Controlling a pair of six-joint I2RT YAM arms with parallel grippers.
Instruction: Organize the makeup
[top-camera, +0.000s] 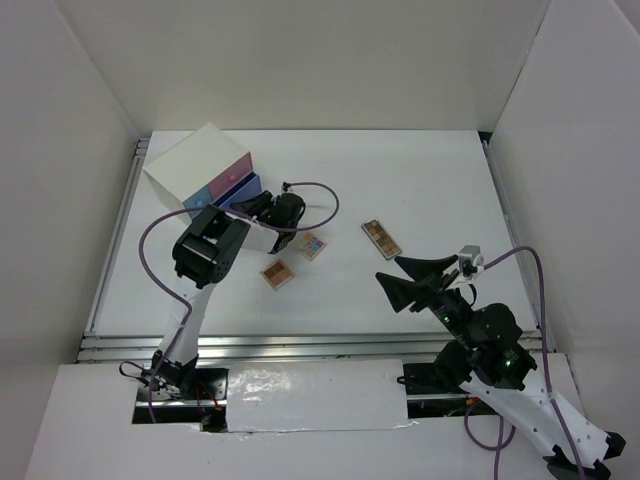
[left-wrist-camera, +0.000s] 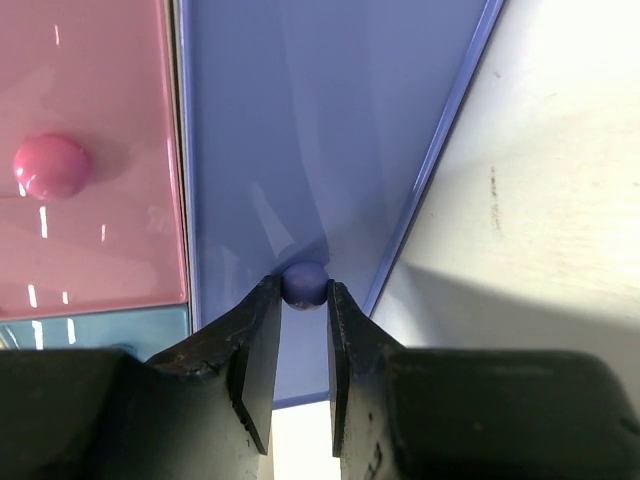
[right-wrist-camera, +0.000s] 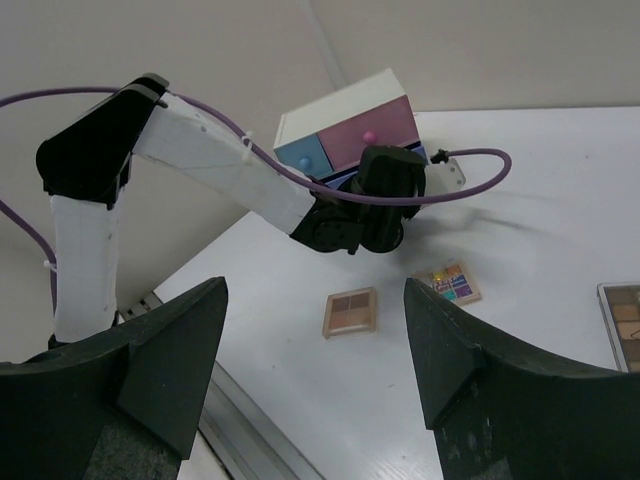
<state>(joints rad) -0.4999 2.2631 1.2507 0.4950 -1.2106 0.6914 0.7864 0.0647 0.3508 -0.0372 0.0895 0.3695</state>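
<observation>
My left gripper (top-camera: 258, 207) (left-wrist-camera: 303, 288) is shut on the round knob (left-wrist-camera: 305, 283) of the violet-blue drawer (left-wrist-camera: 300, 130) of the white box (top-camera: 195, 160). That drawer (top-camera: 247, 187) seems to stand a little way out of the box. A square brown eyeshadow palette (top-camera: 278, 272) (right-wrist-camera: 350, 311), a square colourful palette (top-camera: 311, 245) (right-wrist-camera: 453, 284) and a long palette (top-camera: 381, 238) (right-wrist-camera: 622, 318) lie on the table. My right gripper (top-camera: 388, 268) (right-wrist-camera: 314, 290) is open and empty, raised above the table to the right of the palettes. Lipstick tubes, bottle and clear tube are out of view.
The box also has a pink drawer (left-wrist-camera: 80, 160) with a pink knob (left-wrist-camera: 50, 166) and a light blue drawer (right-wrist-camera: 300, 158). The left arm's purple cable (top-camera: 320, 195) loops over the table behind the palettes. White walls (top-camera: 80, 150) enclose the table.
</observation>
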